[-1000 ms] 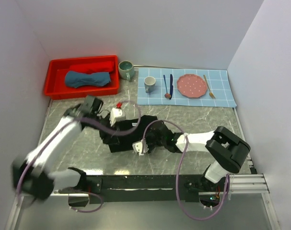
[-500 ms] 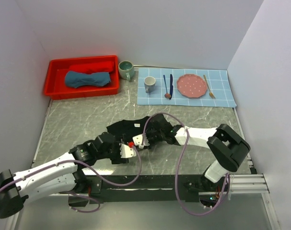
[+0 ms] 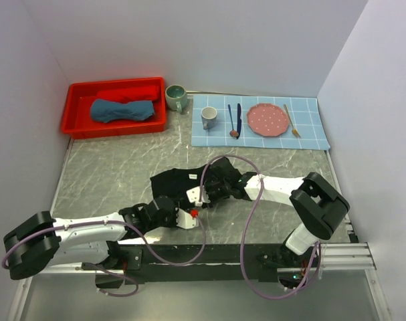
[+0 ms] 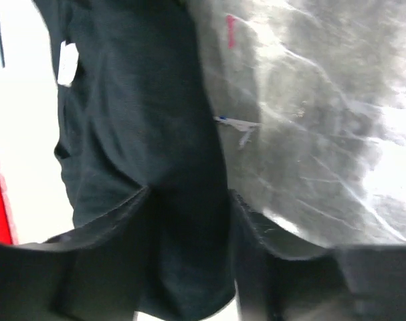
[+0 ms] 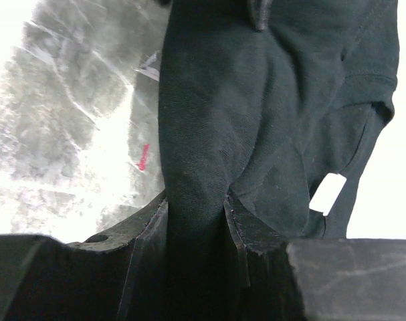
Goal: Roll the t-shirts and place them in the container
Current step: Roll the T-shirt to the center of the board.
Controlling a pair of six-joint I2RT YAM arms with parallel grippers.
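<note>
The black t-shirt [image 3: 176, 182] lies bunched on the marble table, its white neck label facing up. My left gripper [image 3: 170, 200] is low at the shirt's near edge and closing on a fold of it. The left wrist view shows that fold [image 4: 142, 100] between the open jaws of the left gripper [image 4: 189, 197]. My right gripper [image 3: 207, 182] is at the shirt's right side, shut on another fold. The right wrist view shows the cloth [image 5: 256, 100] clamped in the right gripper [image 5: 194, 200]. The teal-blue t-shirt [image 3: 122, 110] lies in the red bin [image 3: 79, 126] at the back left.
A light-blue checked placemat [image 3: 310, 137] at the back right holds a pink plate [image 3: 267, 120], a grey mug [image 3: 209, 118], cutlery [image 3: 235, 120] and a gold fork [image 3: 291, 121]. A green mug [image 3: 176, 97] stands beside the bin.
My left arm has come down to the shirt's near edge and is closing on it. The shirt has gathered slightly toward the back right. The right gripper keeps its hold.
</note>
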